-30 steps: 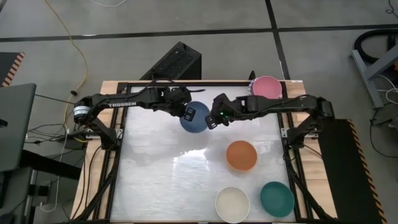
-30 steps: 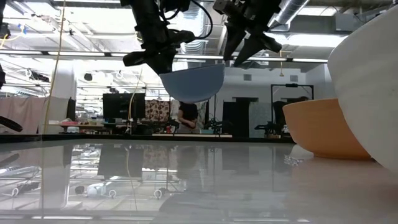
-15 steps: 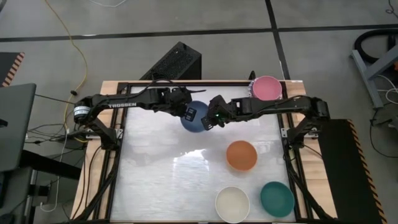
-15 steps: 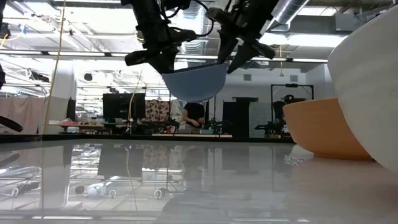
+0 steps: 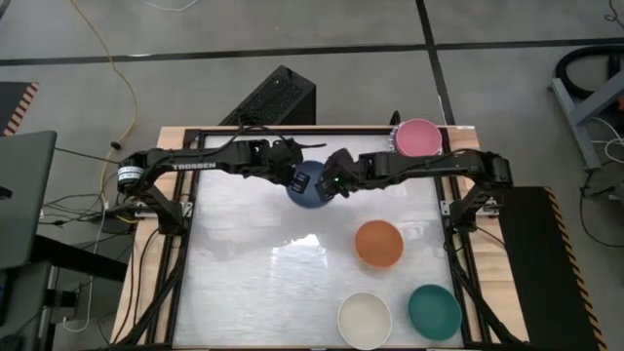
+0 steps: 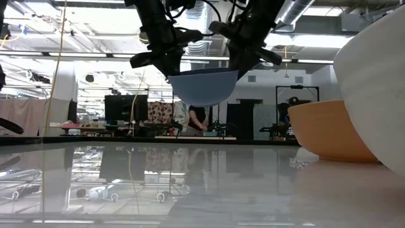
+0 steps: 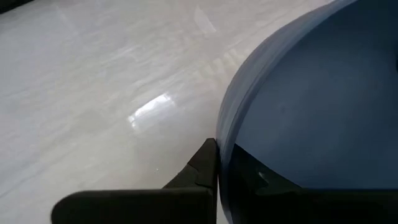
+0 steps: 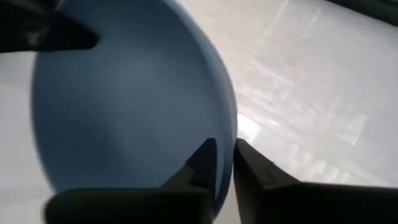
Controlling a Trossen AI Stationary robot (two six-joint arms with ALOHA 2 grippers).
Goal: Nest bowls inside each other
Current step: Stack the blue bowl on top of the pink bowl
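Blue bowl (image 5: 310, 185) hangs in the air above the far middle of the bench (image 5: 253, 283), pinched at its rim from both sides. The left end effector (image 5: 295, 176) is clamped tight on one edge, and the right end effector (image 5: 331, 184) has its fingers (image 8: 202, 163) straddling the opposite rim, one inside and one outside. Pink (image 5: 418, 137), orange (image 5: 378, 244), cream (image 5: 364, 320) and teal (image 5: 434, 312) bowls sit apart on the bench.

We see the blue bowl (image 5: 309, 185) upright in the air (rim level), well above the surface. Pink bowl (image 5: 418, 137) sits at the far right corner; orange bowl (image 5: 378, 244) mid-right; cream bowl (image 5: 364, 320) and teal bowl (image 5: 434, 312) side by side at the near edge.
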